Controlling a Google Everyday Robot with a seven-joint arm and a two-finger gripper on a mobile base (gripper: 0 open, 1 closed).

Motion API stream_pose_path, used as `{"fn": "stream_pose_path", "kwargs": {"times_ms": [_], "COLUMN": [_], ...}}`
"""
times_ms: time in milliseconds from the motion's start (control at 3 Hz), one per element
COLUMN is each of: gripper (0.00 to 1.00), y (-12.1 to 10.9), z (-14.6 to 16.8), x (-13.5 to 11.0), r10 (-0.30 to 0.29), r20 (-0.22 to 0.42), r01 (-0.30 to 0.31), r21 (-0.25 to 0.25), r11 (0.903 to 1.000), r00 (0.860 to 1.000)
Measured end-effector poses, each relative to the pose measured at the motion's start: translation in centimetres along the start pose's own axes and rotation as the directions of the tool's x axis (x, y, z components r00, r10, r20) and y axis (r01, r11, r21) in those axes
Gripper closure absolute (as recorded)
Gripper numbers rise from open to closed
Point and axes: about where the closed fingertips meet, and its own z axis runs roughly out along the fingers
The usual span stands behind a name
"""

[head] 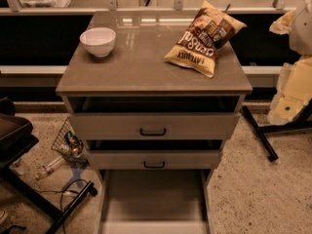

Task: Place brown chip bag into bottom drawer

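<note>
Bottom drawer (pixel 154 199) stands open, brown chip bag (pixel 204 35) atop cabinet (pixel 136 65), left of claw (pixel 291 89), grip unclear.

On cabinet top (pixel 146 69): brown chip bag (pixel 204 38) right rear, white bowl (pixel 98 41) left rear. Below, bottom drawer (pixel 153 201) stands open; 2 upper drawers (pixel 152 126) partly open. Near right edge, gripper (pixel 282 22) beside bag, apart.

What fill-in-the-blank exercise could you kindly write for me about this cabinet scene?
1. The chip bag lies on the cabinet top, to the right of the white ____.
2. The bottom drawer stands ____, with no bag in it.
3. The gripper is at the picture's ____ edge, apart from the chip bag.
Missing words: bowl; open; right.
</note>
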Motion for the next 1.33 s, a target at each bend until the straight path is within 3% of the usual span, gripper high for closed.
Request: {"fn": "stream_pose_path", "kwargs": {"times_ms": [333,667,1000,1333], "gripper": [0.00,0.00,0.00,0.00], "y": [0.0,-1.9,-4.6,-7.4], "z": [0.0,1.4,3.2,5.5], "x": [0.0,-5.5,-11.7,-17.5], "r10": [0.000,-0.181,-0.373,-0.501], "r20": [0.000,0.074,0.153,0.214], "r01": [0.000,0.175,0.352,0.469], "r21": [0.000,0.078,0.149,0.183], "r11": [1.0000,0.9814,0.9242,0.8639], "r00": [1.000,0.981,0.915,0.839]}}
